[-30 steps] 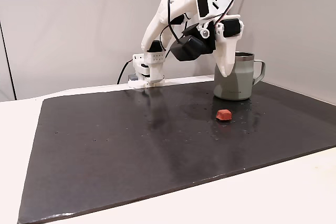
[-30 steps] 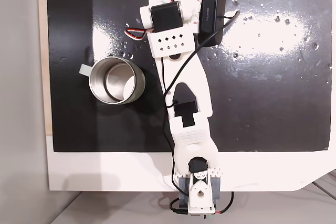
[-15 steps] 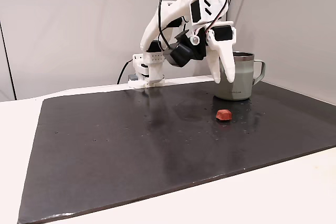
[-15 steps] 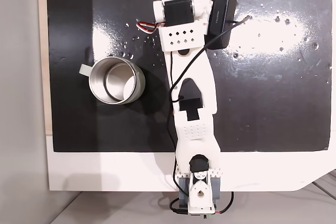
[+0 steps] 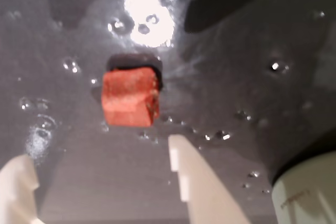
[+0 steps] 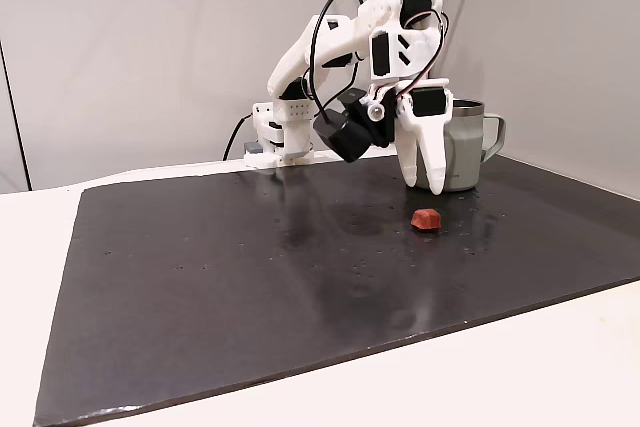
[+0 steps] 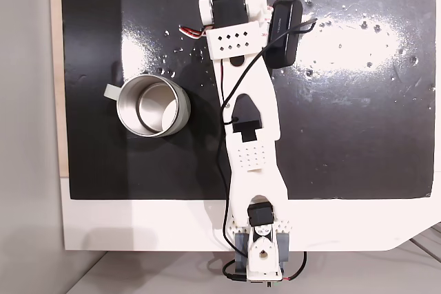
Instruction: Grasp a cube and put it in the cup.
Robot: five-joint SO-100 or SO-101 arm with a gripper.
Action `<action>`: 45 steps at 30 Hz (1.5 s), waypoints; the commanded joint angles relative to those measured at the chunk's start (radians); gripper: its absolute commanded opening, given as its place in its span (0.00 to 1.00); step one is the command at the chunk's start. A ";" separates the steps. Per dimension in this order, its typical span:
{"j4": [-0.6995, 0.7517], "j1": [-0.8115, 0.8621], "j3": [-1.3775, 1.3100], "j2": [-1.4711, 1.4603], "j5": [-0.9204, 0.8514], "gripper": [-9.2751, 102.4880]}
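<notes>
Still above the cube, with the descent to come

Judging from the task, the step in hand was the approach for the grasp, and doing it well called for lowering the gripper [image 5: 100,177] straight onto the cube [image 5: 129,97] with one finger passing each side, then closing only once the tips neared the dark mat [image 6: 250,277] on the worktop.

In the wrist view the jaws stood apart, one pale fingertip at the lower left corner and the other near bottom centre. The cube lay at about 12 o'clock from the gap between them, untouched, slightly nearer the right finger's line.

In a fixed view the gripper [image 6: 424,185] hung above the mat, with the cube [image 6: 427,218] just below its tips and the cup [image 6: 463,145] close behind at about 1 o'clock.
</notes>
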 commanded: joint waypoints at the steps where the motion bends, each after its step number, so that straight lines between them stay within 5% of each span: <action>1: 0.017 -0.005 -0.078 -0.009 -0.015 0.33; 45: 0.035 -0.029 -0.273 -0.259 -0.043 0.25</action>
